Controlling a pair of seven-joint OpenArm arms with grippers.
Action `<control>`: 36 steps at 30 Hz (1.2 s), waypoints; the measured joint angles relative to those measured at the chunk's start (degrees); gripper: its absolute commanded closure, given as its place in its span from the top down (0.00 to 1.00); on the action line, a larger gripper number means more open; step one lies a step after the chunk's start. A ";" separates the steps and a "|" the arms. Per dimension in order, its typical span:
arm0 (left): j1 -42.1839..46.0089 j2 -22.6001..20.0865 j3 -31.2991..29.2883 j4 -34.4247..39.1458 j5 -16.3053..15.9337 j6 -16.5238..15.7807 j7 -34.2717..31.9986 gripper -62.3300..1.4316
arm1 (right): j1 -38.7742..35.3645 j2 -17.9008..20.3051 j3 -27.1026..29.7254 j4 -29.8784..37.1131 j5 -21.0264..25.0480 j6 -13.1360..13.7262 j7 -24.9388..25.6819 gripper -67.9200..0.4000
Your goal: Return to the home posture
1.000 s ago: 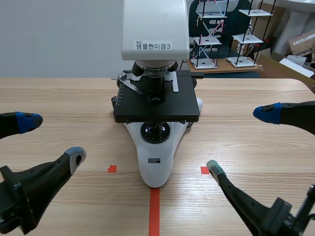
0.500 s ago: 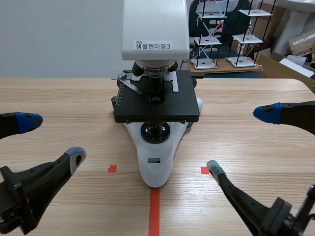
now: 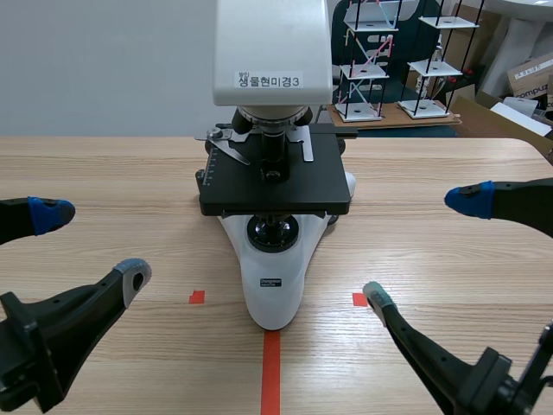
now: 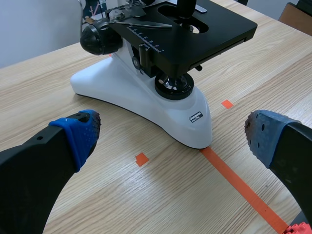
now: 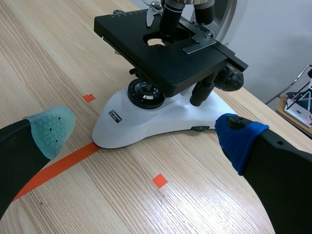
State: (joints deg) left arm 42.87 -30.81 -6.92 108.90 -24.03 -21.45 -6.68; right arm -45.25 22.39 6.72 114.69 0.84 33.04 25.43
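Wood table (image 3: 104, 173) w/ microscope (image 3: 275, 290); shelf racks (image 3: 360, 72) behind.

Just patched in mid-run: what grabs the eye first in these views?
A white microscope stands at the middle of the wooden table, its base at the far end of an orange-red tape line. The left gripper and the right gripper sit low on either side of it, both open and holding nothing.

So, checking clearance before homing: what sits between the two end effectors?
The microscope, between left end effector and right end effector, touching neither; scene view shows it.
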 measured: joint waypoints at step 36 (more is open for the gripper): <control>0.00 0.00 0.00 0.00 0.00 0.00 0.00 1.00 | 0.00 0.00 0.00 0.00 0.00 0.00 0.00 0.91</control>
State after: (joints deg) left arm 42.87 -30.81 -6.92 108.90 -24.03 -21.45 -6.68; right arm -45.25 22.39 6.72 114.69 0.84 33.04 25.43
